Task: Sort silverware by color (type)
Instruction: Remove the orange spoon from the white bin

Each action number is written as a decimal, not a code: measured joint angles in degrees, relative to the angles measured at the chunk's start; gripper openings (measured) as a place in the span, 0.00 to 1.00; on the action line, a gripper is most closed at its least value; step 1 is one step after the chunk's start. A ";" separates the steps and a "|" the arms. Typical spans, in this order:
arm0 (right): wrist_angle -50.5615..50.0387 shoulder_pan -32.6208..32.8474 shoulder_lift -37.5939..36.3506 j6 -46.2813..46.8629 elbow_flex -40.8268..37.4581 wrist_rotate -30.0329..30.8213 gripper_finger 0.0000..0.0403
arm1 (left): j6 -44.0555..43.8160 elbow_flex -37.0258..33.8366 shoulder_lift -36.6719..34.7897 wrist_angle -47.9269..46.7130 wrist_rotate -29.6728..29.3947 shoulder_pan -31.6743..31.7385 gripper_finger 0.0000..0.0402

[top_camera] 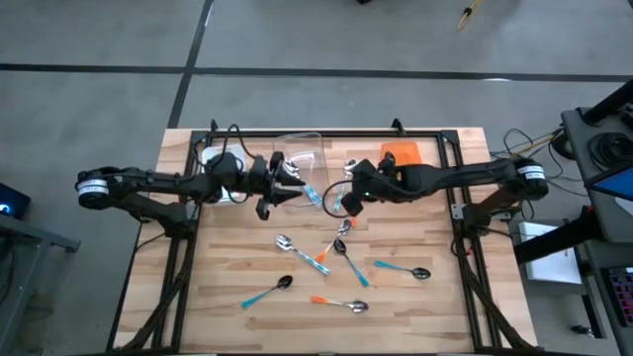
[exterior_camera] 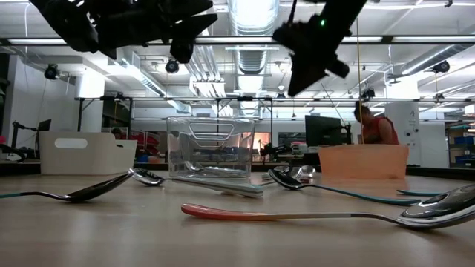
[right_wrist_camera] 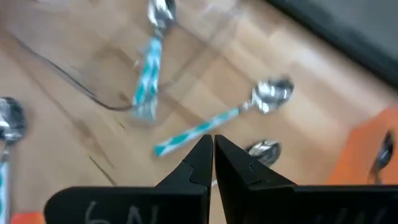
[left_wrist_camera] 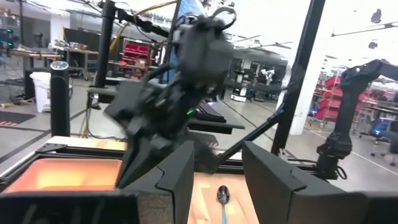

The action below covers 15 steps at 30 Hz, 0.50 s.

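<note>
A: Where do we stand? Our left claw (top_camera: 297,194) hangs above the worktop (top_camera: 227,307) beside the clear bin (top_camera: 302,156), its fingers parted with nothing between them. Our right claw (top_camera: 341,205) sits close opposite it, pinched fully closed and empty.

B: Agreed. And the silverware? We count several spoons still loose in the middle of the worktop: a teal-handled spoon (top_camera: 267,291) toward the left, an orange-handled spoon (top_camera: 340,303) nearest the front edge, a light blue-handled one (top_camera: 404,268) to the right, and a crossed cluster (top_camera: 331,249) between them.

A: A teal-patterned spoon (right_wrist_camera: 149,68) also lies by the clear bin's rim; the right wrist view shows it, though we cannot tell for certain whether it is inside or merely under the wall. The orange bin (top_camera: 403,154) and the white bin (top_camera: 213,158) sit at the back.

B: So sorting is partly done at best. What worries us?

A: The two claws are very near each other. If both descend together, they could knock fingers or bump the clear bin.

B: And the crossed cluster: closing on one handle there may drag a neighbour along, putting the wrong colour in a bin. Thin handles flat on wood could also slip out.
</note>
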 joint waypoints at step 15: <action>-0.46 -2.28 5.36 23.13 -5.91 -1.53 0.16 | 6.33 0.03 -8.13 -11.74 -0.64 -0.04 0.29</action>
